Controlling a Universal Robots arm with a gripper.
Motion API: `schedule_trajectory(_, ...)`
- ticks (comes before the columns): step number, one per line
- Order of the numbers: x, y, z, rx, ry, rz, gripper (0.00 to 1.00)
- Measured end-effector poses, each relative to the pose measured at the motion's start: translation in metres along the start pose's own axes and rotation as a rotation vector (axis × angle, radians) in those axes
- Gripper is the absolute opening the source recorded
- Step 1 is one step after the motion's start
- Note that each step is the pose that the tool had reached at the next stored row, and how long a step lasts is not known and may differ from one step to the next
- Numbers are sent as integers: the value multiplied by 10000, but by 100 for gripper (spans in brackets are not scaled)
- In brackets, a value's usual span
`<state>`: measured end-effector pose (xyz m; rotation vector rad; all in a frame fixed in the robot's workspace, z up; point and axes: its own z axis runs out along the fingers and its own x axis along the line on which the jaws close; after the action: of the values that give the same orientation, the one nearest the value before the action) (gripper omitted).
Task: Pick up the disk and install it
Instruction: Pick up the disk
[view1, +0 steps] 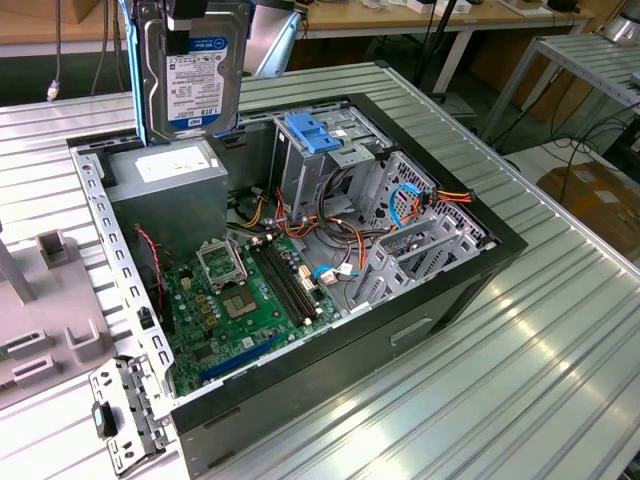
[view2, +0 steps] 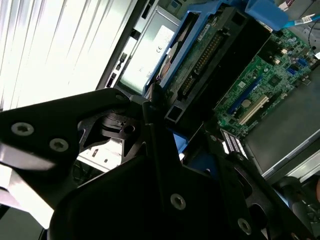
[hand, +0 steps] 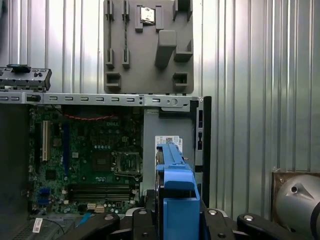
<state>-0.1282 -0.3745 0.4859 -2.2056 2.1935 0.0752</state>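
Observation:
The disk (view1: 195, 70), a silver drive with a white and blue label and blue side rails, hangs upright in the air at the top of the exterior view. It is above the back corner of the open computer case (view1: 480, 262). My gripper (view1: 196, 12) is shut on its upper end, and the frame edge cuts off most of the gripper. In the first wrist view the disk (hand: 175, 195) shows edge-on, with its blue rail between my black fingers (hand: 220, 220). The second wrist view shows the disk's (view2: 210, 55) green circuit-board side.
Under the disk sits the grey power supply (view1: 165, 175) with a white sticker. To the exterior view's right of it stands the metal drive cage with a blue bracket (view1: 315, 133). The motherboard (view1: 250, 300) and cables fill the case floor. A grey fixture (view1: 40, 300) lies at the exterior view's left on the ribbed table (view1: 500, 400).

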Motion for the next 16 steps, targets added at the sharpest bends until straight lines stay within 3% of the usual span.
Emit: schedule_trajectory(16,127,-61,2,-2,0,-1,37)
